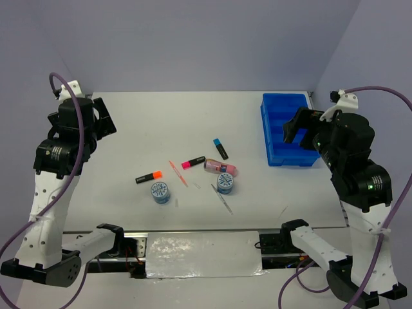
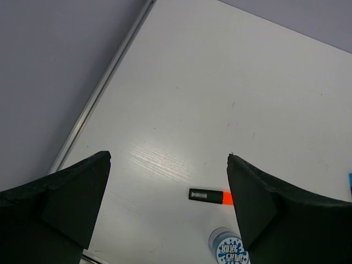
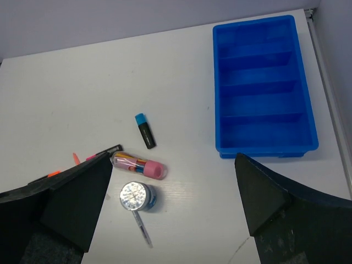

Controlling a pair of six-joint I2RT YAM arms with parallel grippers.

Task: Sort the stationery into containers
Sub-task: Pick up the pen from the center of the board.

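Top external view: the blue divided tray point(image 1: 273, 138) lies at the far right corner of the white counter point(image 1: 180, 119), its long side along the right edge. The stationery lies clustered mid-counter toward the near edge:

- orange-capped highlighter point(image 1: 148, 176)
- pink-capped highlighter point(image 1: 193, 162)
- blue-capped highlighter point(image 1: 221, 149)
- pink patterned tube point(image 1: 221, 167)
- two round jars point(image 1: 160, 192) point(image 1: 225, 183)
- thin orange pen point(image 1: 177, 172)
- clear pen point(image 1: 223, 198)

The tube lies close to the right-hand jar. A bare strip separates the cluster from the tray, and the far half and left side of the counter lie open. The left claw point(image 2: 168, 159) hangs high by the left edge, released and spread wide. The right claw point(image 3: 171, 158) is raised near the tray's near end, likewise released and gripping nothing.
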